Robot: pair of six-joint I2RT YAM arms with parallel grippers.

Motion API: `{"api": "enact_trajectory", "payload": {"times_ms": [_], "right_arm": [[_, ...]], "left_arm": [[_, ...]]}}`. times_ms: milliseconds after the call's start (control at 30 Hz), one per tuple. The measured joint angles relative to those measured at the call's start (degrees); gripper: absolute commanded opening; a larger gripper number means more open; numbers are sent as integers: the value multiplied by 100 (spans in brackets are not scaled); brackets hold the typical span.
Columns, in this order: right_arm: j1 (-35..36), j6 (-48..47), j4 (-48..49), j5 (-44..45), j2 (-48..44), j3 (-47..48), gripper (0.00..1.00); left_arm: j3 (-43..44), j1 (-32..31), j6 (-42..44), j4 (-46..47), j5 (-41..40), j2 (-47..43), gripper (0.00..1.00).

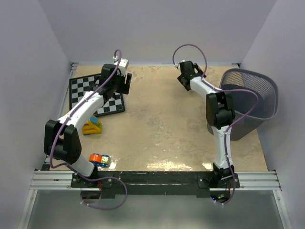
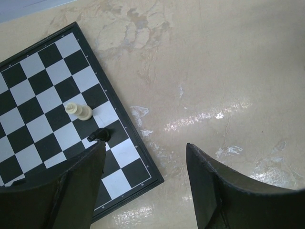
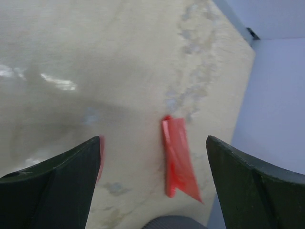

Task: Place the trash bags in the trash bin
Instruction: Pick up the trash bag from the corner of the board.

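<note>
A folded red-orange trash bag point(image 3: 178, 160) lies flat on the beige table, seen only in the right wrist view. My right gripper point(image 3: 153, 138) hovers over it, open, with the bag between the spread fingers and nearer the right one. A second sliver of red film point(image 3: 101, 155) peeks out beside the left finger point(image 3: 62, 186). In the top view the right gripper point(image 1: 182, 78) hides the bags. The dark grey mesh trash bin point(image 1: 250, 102) stands tilted at the right wall. My left gripper point(image 1: 126, 81) point(image 2: 145, 144) is open and holds nothing, above the chessboard's corner.
A black-and-white chessboard point(image 1: 95, 93) lies at the back left, with a white piece point(image 2: 78, 110) and a black piece point(image 2: 99, 135) on it. A yellow-and-blue toy point(image 1: 91, 127) and an orange-and-blue object point(image 1: 99, 160) sit by the left arm. Walls enclose three sides.
</note>
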Motion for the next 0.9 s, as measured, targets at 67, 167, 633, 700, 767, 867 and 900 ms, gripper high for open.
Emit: {"api": "enact_trajectory", "payload": {"times_ms": [67, 167, 633, 700, 767, 867, 900], "right_arm": [[-168, -122, -31, 175, 0, 236, 93], [-479, -243, -155, 391, 46, 675, 92], [-772, -168, -1685, 396, 763, 1023, 63], [-776, -149, -1720, 330, 756, 1005, 54], [-785, -114, -1775, 286, 756, 981, 47], [-813, -72, -1880, 188, 756, 964, 39], [-826, -59, -1902, 175, 756, 964, 35]], "left_arm": [[-127, 55, -66, 85, 9, -70, 72], [-297, 101, -98, 186, 15, -179, 72], [-619, 144, -214, 356, 122, -481, 72], [-619, 157, -236, 356, 153, -481, 72], [-619, 157, -238, 356, 164, -481, 72], [-619, 157, -243, 356, 236, -481, 72], [-619, 157, -243, 356, 262, -481, 72]]}}
